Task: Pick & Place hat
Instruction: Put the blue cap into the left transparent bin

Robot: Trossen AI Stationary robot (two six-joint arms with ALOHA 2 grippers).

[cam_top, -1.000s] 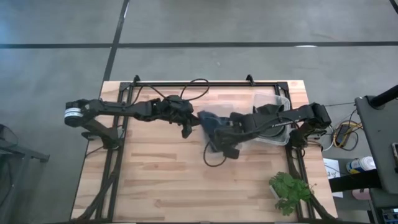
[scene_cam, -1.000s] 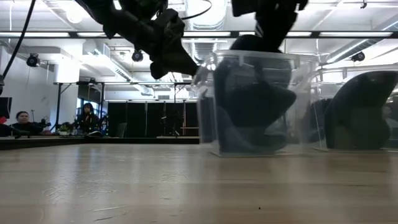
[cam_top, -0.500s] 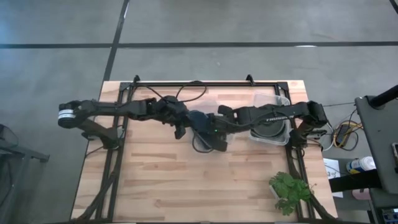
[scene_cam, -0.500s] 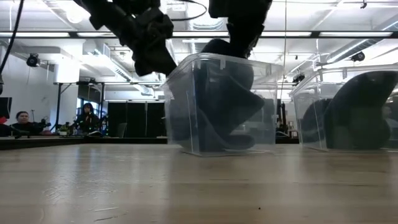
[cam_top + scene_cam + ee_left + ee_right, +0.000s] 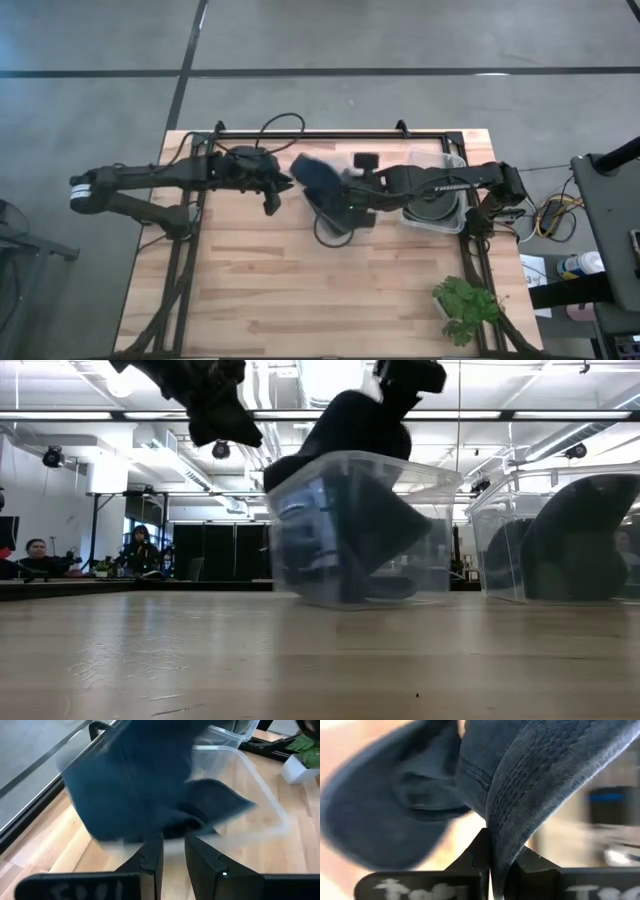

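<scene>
A dark blue hat (image 5: pixel 318 178) is in my right gripper (image 5: pixel 345 200), which is shut on it above a clear plastic bin (image 5: pixel 360 530) at the table's middle. In the low view the hat's upper part (image 5: pixel 345 425) stands above the bin's rim, and dark cloth still shows through the bin's wall. My left gripper (image 5: pixel 272 200) hangs to the left of the bin and above it (image 5: pixel 225 420). Its fingers are a narrow gap apart and hold nothing (image 5: pixel 173 852). My right gripper pinches the hat's cloth (image 5: pixel 492 845) between its two fingers, at an edge beside rows of stitching. The cloth spreads out beyond the fingertips. In the low view the fingers come from above and the hat hangs below them, its top clear of the bin's rim.
A second clear bin (image 5: pixel 440 195) with a dark hat in it stands at the table's right, behind my right arm. A potted plant (image 5: pixel 465 305) stands at the near right corner. People sit in the room beyond the table (image 5: pixel 40 555).
My right gripper has gone toward the table's left and up with the hat, which has risen partly out of the bin. The bin has slid toward the table's left. My left gripper has drawn back toward the left edge and up, away from the bin's rim.
</scene>
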